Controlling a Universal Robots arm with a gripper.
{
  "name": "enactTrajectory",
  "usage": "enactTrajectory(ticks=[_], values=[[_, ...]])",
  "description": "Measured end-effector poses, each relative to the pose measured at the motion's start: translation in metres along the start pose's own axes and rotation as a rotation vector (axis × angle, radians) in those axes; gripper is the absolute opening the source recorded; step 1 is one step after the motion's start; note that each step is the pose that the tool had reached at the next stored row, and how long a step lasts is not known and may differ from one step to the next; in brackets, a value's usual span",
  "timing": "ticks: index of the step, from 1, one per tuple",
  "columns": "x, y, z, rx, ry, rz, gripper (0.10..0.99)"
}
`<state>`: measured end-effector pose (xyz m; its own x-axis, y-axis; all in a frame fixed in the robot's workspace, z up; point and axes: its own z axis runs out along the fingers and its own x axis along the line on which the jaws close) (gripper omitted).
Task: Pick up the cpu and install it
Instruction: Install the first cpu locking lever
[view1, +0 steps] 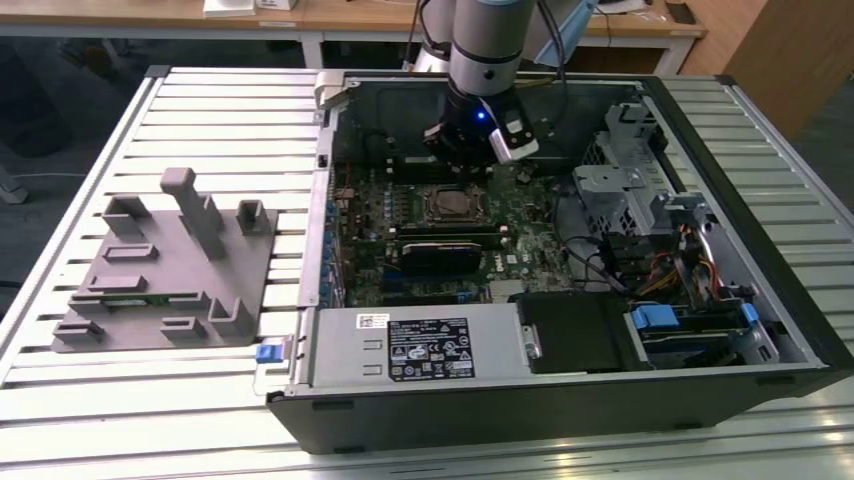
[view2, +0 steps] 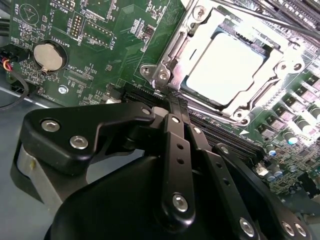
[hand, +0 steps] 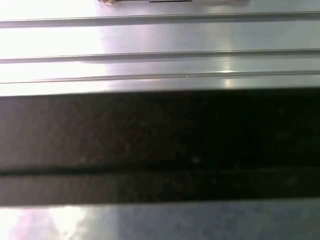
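The cpu (view2: 225, 70), its pale metal top upward, is seen lying flat inside the socket frame (view2: 165, 70) on the motherboard (view2: 100, 75), within the open computer case (view1: 801, 330). It is judged that the placing step is done or all but done. Whether the socket frame is latched down over the chip cannot be told. In the second wrist view the gripper (view2: 170, 100) is found just beside the socket frame's corner, apart from the cpu, its fingertips drawn together with nothing held between them. In the exterior view it is seen hanging above the board just beyond the socket frame. Any further move is judged to call for a clean path clear of the socket frame, so that the seated chip is not nudged.
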<state>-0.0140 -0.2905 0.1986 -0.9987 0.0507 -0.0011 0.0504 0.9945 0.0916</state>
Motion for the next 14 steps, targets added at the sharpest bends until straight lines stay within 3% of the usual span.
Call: enactTrajectory(ticks=[14], values=[[-0.0001, 0.0003, -0.0027, 0.001, -0.0004, 0.000, 0.106]])
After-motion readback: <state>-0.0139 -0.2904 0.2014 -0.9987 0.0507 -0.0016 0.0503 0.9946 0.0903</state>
